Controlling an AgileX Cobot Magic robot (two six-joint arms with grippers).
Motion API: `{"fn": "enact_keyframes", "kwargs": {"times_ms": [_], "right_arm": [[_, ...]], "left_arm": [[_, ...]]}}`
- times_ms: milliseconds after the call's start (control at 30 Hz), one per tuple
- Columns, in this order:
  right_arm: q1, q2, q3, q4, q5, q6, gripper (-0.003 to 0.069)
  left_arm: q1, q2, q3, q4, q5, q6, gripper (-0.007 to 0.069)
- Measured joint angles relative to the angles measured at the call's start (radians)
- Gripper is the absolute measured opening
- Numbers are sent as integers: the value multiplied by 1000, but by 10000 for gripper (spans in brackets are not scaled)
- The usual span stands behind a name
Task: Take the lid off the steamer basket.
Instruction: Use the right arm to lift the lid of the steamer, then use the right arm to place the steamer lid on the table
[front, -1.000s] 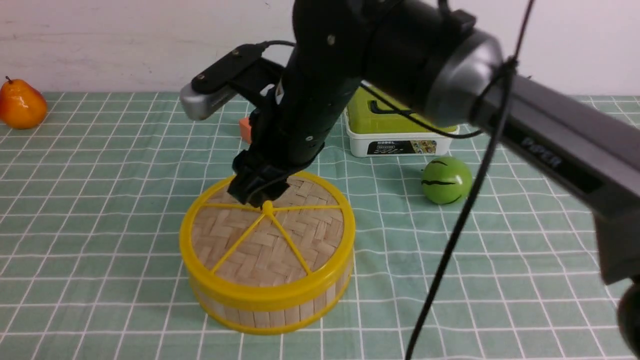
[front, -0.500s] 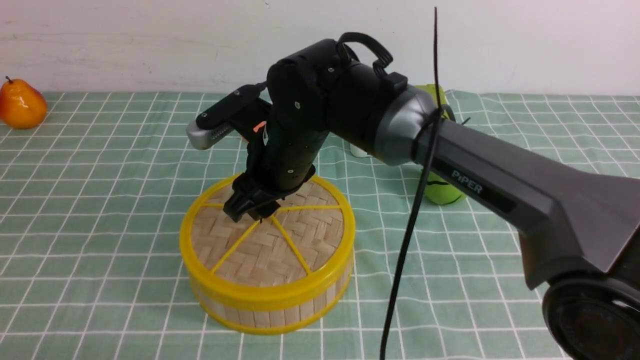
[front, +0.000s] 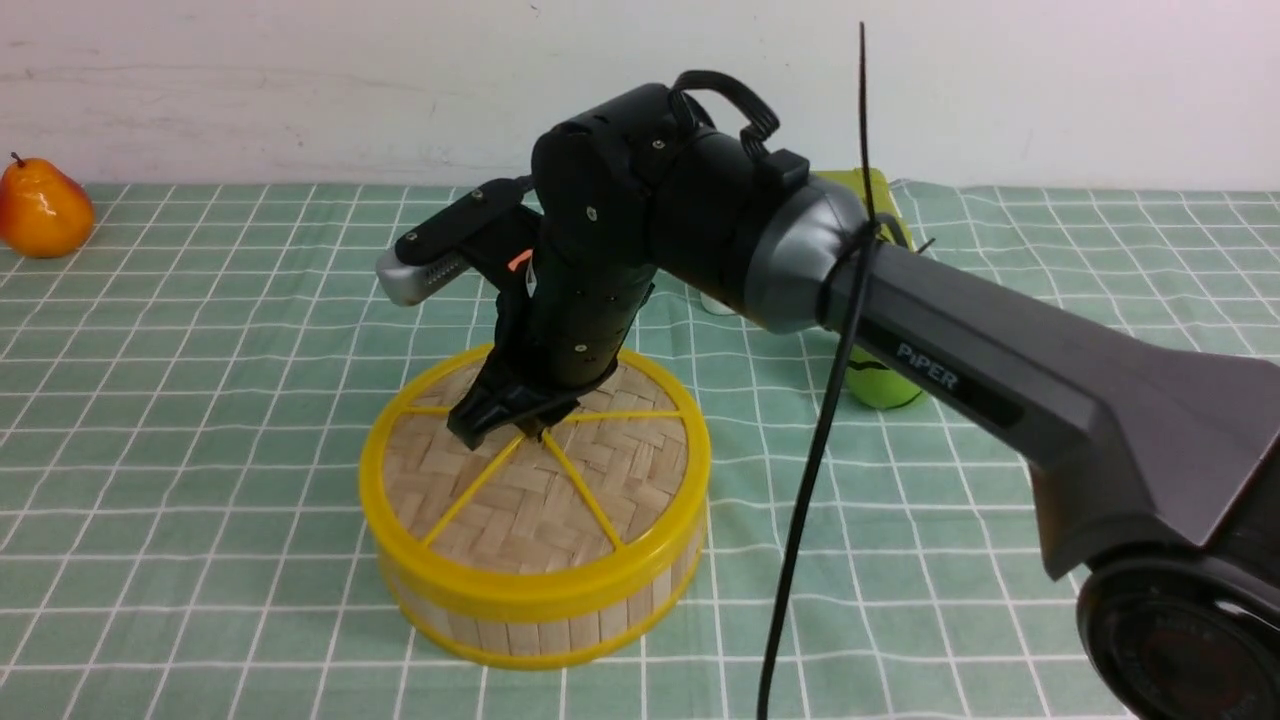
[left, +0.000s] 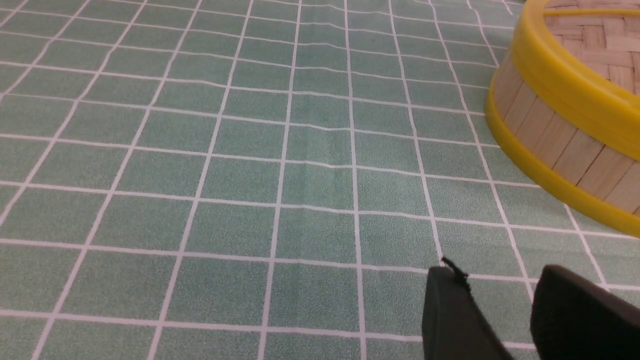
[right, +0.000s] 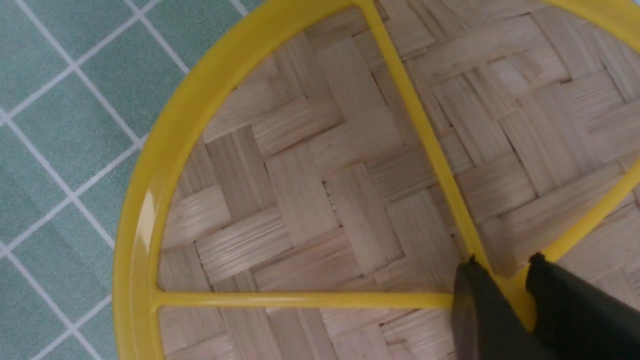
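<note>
The lid (front: 540, 500), a woven bamboo disc with a yellow rim and spokes, sits flat on the steamer basket (front: 560, 625) at the middle of the green checked cloth. My right gripper (front: 525, 432) points down onto the lid's centre. In the right wrist view its fingertips (right: 470, 280) press on either side of the yellow centre knob (right: 515, 295) of the lid (right: 310, 200). My left gripper (left: 495, 275) is low over the cloth beside the basket wall (left: 555, 145), with its jaws a little apart and nothing between them. It does not show in the front view.
An orange pear (front: 40, 208) lies at the far left by the wall. A green striped ball (front: 880, 385) and a green-lidded white box (front: 880, 200) are behind my right arm, mostly hidden. A black cable (front: 820, 430) hangs across the right side.
My right arm has swung down and back, and the gripper has moved from above the knob down onto it. Its jaws now close on the knob. The lid has not moved.
</note>
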Motion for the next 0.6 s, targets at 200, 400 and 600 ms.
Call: {"fn": "enact_keyframes", "kwargs": {"times_ms": [200,400,600], "right_arm": [[0,-56,-35,0,44,3,78],[0,-237,-90,-50,128,-29,78],[-67,-442,14,-102,159,-39,78]], "left_arm": [[0,0,0,0,0,0,239],[0,0,0,0,0,0,239],[0,0,0,0,0,0,239]]}}
